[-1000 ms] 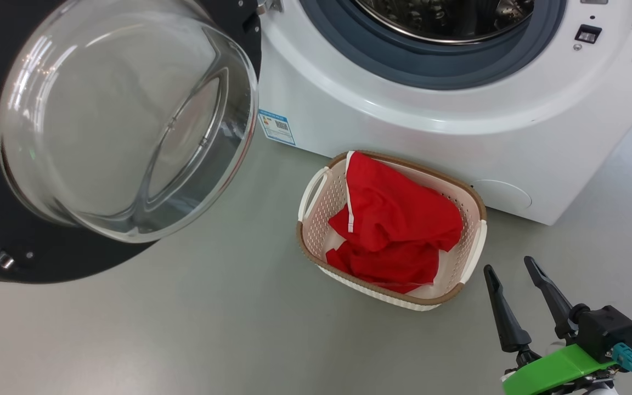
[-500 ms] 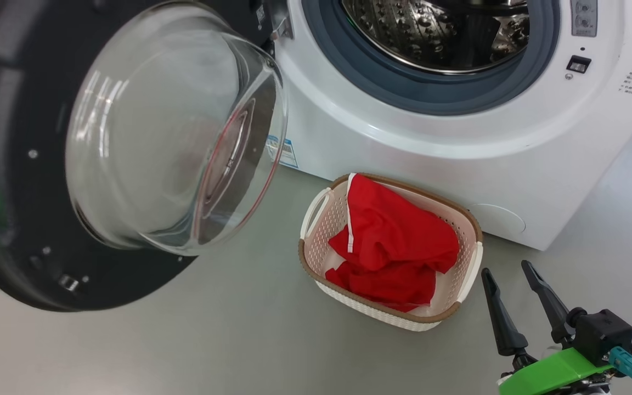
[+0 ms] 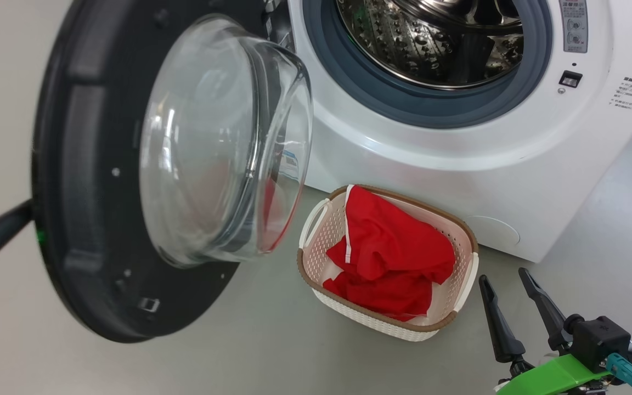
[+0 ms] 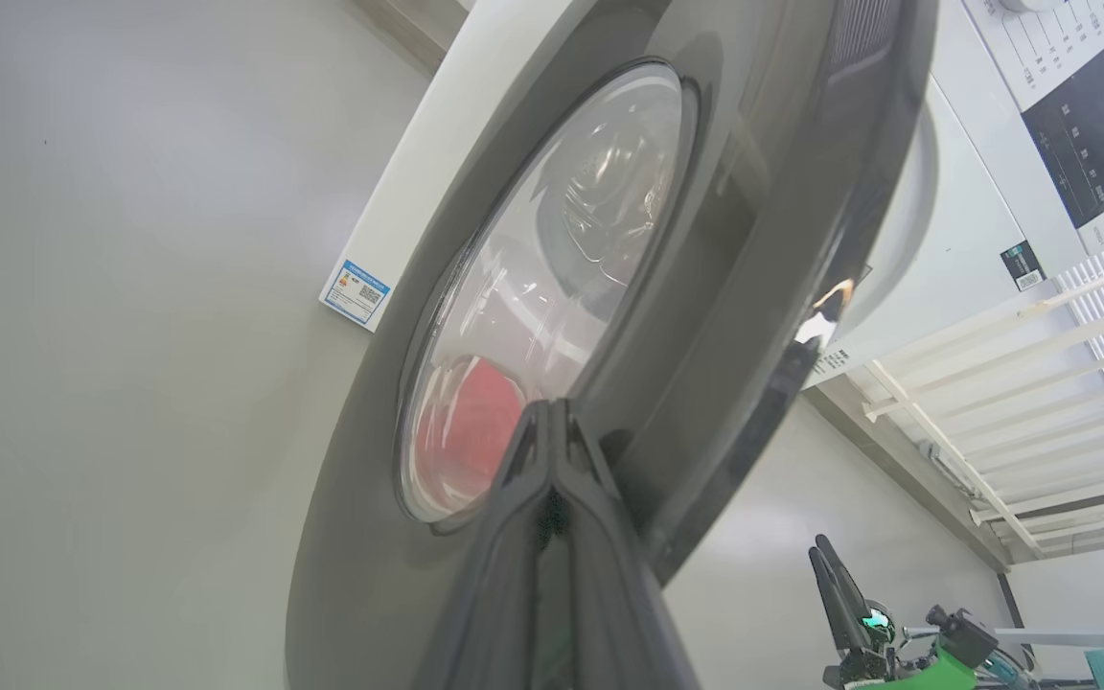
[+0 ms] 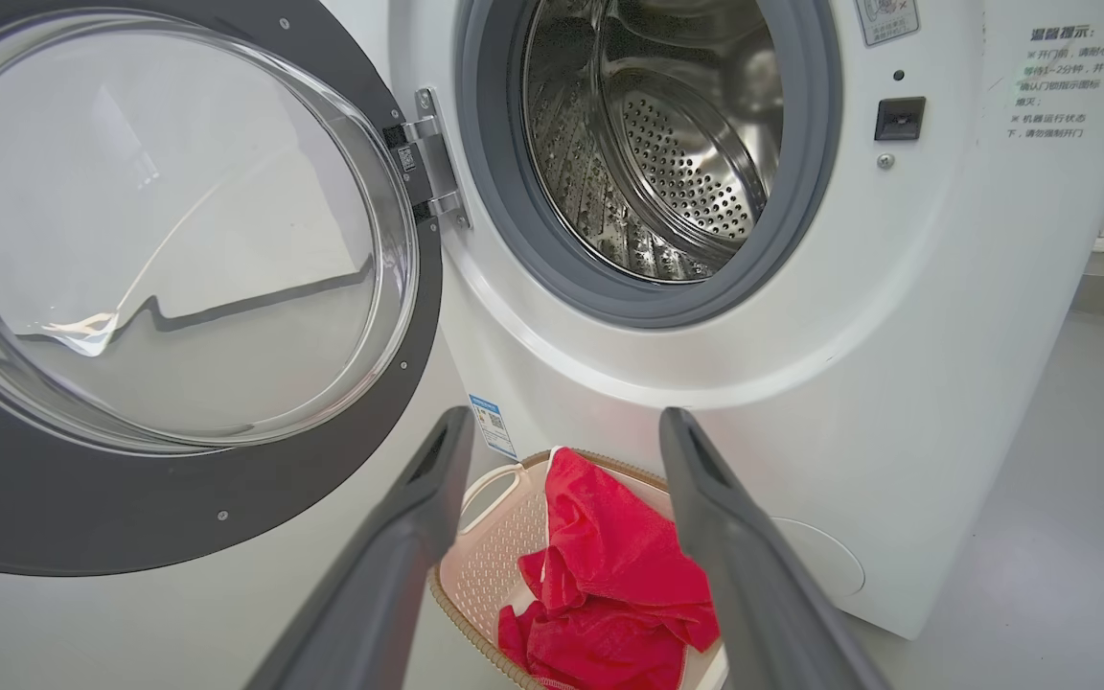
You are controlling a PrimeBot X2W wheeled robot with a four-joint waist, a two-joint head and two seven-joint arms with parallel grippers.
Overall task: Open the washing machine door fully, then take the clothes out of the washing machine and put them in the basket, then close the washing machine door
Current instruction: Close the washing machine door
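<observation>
The washing machine door [image 3: 74,164] stands partly swung out at the left, glass bowl facing the basket. My left gripper [image 3: 3,233] is shut, its tips against the door's outer black face [image 4: 360,537] in the left wrist view, gripper [image 4: 549,412]. The washing machine [image 3: 458,181] shows a bare steel drum [image 5: 667,163]. The red clothes [image 3: 393,247] lie in the cream basket [image 3: 382,323] on the floor before the machine. My right gripper [image 3: 503,276] hangs open and empty right of the basket, fingers [image 5: 456,450] framing basket [image 5: 499,546] and clothes [image 5: 609,575].
Grey floor [image 3: 272,362] surrounds the basket. The door's hinge [image 5: 427,163] sits left of the grey rubber ring [image 3: 420,109]. A white slatted rack [image 4: 1041,383] stands beside the machine in the left wrist view. The door latch socket [image 3: 568,79] is right of the opening.
The door has swung in toward the machine, turning more edge-on. My shut left gripper has come into view behind it. The head view has also shifted up; the right gripper holds still.
</observation>
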